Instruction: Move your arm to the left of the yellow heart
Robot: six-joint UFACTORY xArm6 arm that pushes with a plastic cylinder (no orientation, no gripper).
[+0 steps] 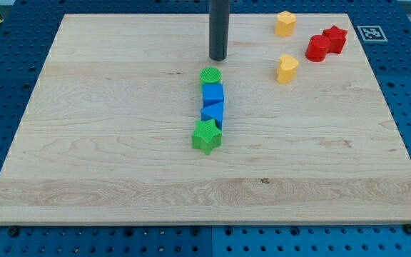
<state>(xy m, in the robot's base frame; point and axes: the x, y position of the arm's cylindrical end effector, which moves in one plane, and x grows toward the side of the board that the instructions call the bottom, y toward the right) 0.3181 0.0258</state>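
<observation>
The yellow heart [287,68] lies on the wooden board [105,128] at the upper right. A second yellow block, a hexagon [285,23], sits above it near the view's top edge. My tip [217,58] is at the end of the dark rod, to the left of the yellow heart by roughly a hand's width and slightly higher in the view. It touches no block. Just below the tip is a green round block [210,75].
Below the green round block runs a column: a blue cube [212,93], a blue triangle [213,111], a green star [206,136]. Two red blocks [326,43] sit at the upper right. A marker tag [369,32] lies off the board's top right corner.
</observation>
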